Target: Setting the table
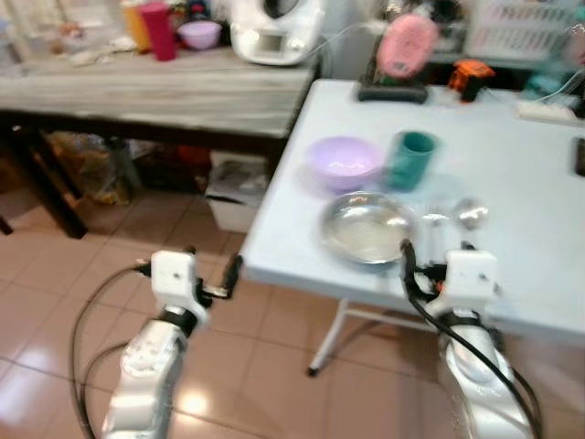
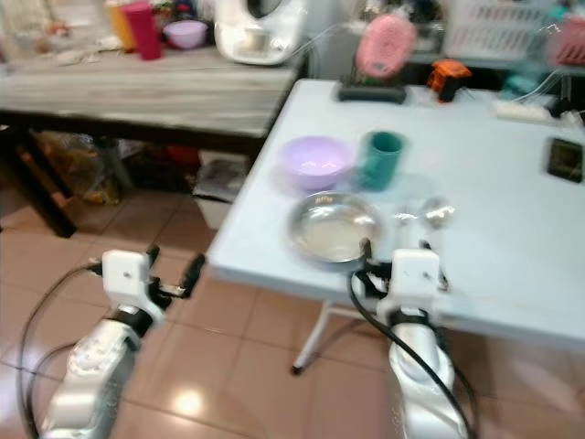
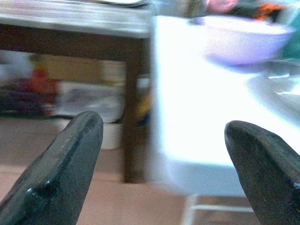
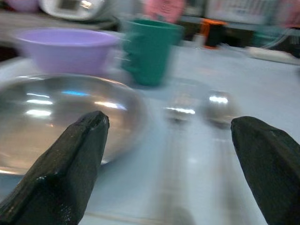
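Cutlery, apparently a fork and a spoon, lies on the white tabletop [image 1: 512, 174] just beside the steel plate [image 1: 366, 229], behind it a lilac bowl [image 1: 343, 162] and green cup [image 1: 411, 159]. Right claw [image 4: 168, 154] hangs wide before them; left claw [image 3: 164, 154] wide off the edge. Fork and spoon look thin, stiff, slippery: pinch mid-handle.

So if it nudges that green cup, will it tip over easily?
Possibly. The green cup stands upright and looks taller than wide, so a high push might topple it. It looks like plastic, so probably light and unlikely to break. On the smooth white table it may simply slide.
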`<state>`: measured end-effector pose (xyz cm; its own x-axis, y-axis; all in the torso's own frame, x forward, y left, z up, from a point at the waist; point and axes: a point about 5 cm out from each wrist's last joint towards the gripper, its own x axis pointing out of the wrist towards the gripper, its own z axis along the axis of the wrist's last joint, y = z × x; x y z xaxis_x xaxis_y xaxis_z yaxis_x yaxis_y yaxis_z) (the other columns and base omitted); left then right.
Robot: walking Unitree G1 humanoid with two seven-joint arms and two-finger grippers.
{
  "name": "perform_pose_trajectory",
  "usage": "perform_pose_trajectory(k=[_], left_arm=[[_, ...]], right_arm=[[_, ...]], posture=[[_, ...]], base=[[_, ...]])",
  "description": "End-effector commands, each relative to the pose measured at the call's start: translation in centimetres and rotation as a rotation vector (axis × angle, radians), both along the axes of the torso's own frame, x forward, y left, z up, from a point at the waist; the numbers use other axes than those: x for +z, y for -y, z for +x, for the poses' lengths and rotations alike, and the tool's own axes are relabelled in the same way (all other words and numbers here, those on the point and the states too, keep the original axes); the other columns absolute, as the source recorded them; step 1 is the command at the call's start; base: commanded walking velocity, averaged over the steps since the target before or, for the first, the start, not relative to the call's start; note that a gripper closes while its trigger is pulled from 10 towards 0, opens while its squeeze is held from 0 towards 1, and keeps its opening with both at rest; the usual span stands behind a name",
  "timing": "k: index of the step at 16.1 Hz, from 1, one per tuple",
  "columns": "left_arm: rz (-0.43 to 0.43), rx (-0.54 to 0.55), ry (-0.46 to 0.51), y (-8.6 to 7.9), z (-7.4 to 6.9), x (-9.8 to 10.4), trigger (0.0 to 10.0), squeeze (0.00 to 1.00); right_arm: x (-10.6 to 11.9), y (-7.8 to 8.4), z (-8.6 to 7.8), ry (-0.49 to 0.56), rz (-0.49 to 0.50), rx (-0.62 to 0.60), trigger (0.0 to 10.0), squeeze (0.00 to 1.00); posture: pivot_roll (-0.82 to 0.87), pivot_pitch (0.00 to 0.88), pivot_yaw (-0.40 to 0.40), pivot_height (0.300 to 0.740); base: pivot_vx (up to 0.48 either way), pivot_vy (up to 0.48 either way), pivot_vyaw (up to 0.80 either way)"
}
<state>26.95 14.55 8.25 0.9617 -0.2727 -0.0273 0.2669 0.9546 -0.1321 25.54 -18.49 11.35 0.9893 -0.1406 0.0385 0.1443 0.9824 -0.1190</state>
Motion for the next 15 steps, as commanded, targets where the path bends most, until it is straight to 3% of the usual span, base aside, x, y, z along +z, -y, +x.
perform_pose_trajectory(k=[1, 9, 12, 15], left_arm=[[0.023, 0.021, 0.020, -0.74, 0.26, 0.38, 10.0, 0.00], [0.042, 0.027, 0.056, -1.25, 0.43, 0.49, 10.0, 0.00], [0.025, 0.015, 0.060, -1.08, 0.36, 0.47, 10.0, 0.00], [-0.001, -0.034, 0.072, -0.51, 0.16, 0.65, 10.0, 0.00]], right_arm=[[0.71, -0.38, 0.11, 0.030, 0.006, 0.012, 10.0, 0.00], [1.47, -0.35, 0.53, 0.046, -0.004, 0.036, 10.0, 0.00], [1.42, -0.42, 0.48, 0.048, 0.010, 0.035, 10.0, 0.00], [1.31, -0.16, 0.42, 0.043, 0.030, 0.010, 10.0, 0.00]], posture=[[-0.26, 0.052, 0.034, 0.740], [-0.26, 0.062, 0.031, 0.740], [-0.26, 0.062, 0.032, 0.740], [-0.27, 0.060, 0.032, 0.740]], base=[[0.000, 0.000, 0.00], [0.000, 0.000, 0.00], [0.000, 0.000, 0.71], [0.086, 0.000, 0.00]])
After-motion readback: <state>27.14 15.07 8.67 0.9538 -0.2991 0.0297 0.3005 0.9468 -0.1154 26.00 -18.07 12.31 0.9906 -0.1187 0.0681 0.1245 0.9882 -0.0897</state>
